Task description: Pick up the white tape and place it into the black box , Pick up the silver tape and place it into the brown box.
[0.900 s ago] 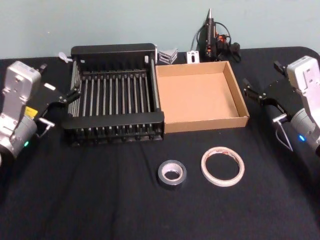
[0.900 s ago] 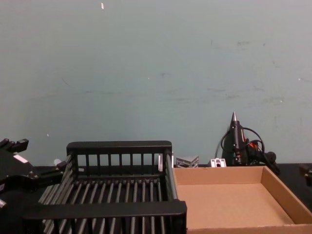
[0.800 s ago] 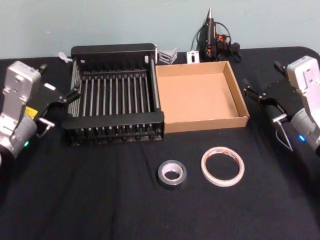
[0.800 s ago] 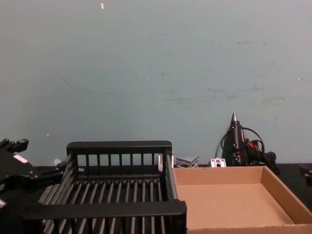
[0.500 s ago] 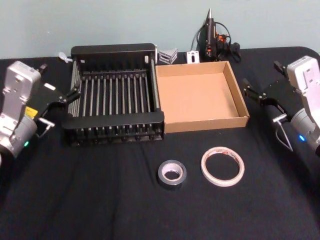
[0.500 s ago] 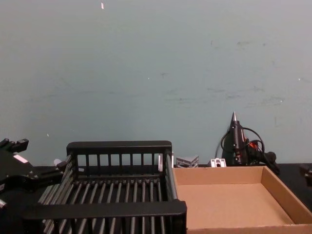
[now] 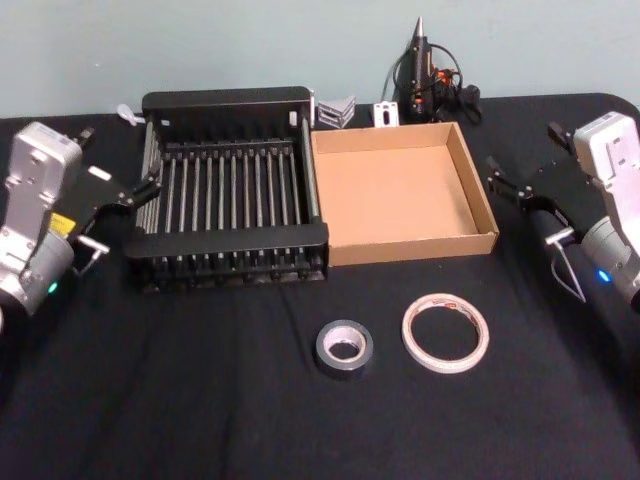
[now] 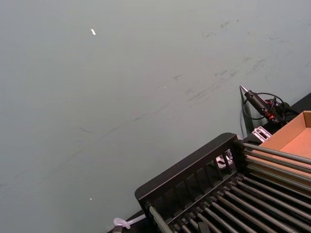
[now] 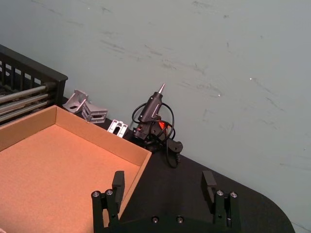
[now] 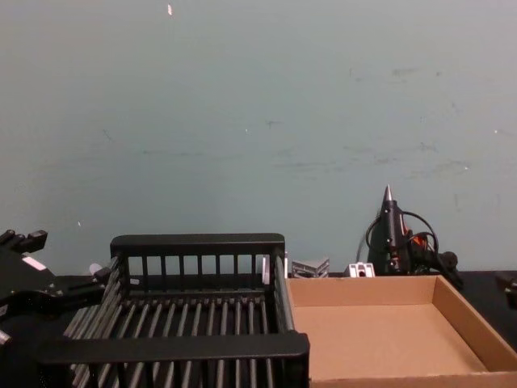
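Head view: I see the black box (image 7: 228, 190) and brown box (image 7: 400, 190) side by side at the back of the black-clothed table (image 7: 150, 400), walls touching, both with nothing inside. The silver tape (image 7: 344, 346) and white tape (image 7: 445, 331) lie flat near each other in front of the boxes, not touching, with bare cloth all round them and a wide open strip along the front edge. My left gripper (image 7: 118, 205) sits off the black box's left wall, fingers spread, holding nothing; my right gripper (image 7: 512, 188) sits off the brown box's right wall, fingers spread, holding nothing. A glue gun (image 7: 424, 75) and small metal brackets (image 7: 337, 108) sit behind the boxes against the teal wall (image 7: 200, 40). Left wrist view: black box's back rail (image 8: 189, 170), a corner of the brown box, glue gun beyond, scuffed wall above. Right wrist view: both fingers (image 9: 118, 180) apart over bare cloth beside the brown box's corner (image 9: 141, 160); glue gun and brackets behind. Chest view: both boxes seen side-on, left gripper (image 10: 48, 291) at the lower left, wall behind.
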